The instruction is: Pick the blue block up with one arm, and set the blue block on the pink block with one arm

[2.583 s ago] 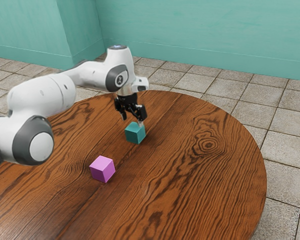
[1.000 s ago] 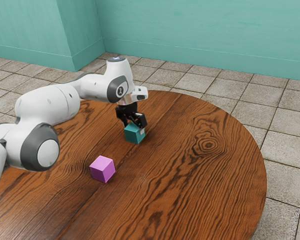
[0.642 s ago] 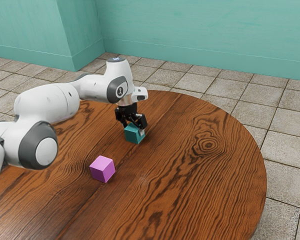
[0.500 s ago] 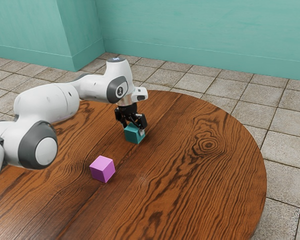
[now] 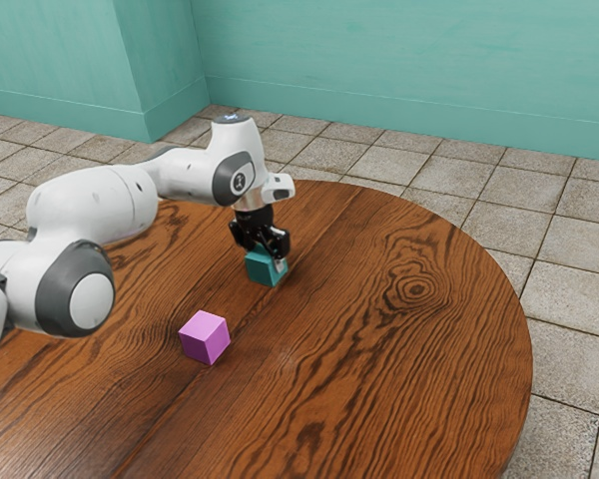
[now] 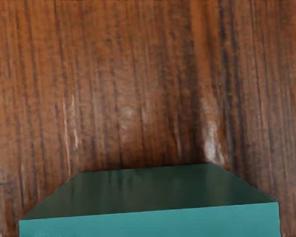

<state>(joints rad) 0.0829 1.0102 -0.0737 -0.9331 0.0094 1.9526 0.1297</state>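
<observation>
Just left of centre frame, the gripper [image 5: 265,249] sits low over the blue block [image 5: 266,271], fingers pinching its sides ready to lift it off the table [image 5: 399,359], with the pink block [image 5: 204,337] waiting lower left.

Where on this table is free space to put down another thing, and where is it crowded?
The widest bare patch is the table's half toward the exterior view's right, past the blue block. A smaller strip lies between the blue block and the pink block. It is crowded around the blue block, where the gripper and arm stand.
</observation>
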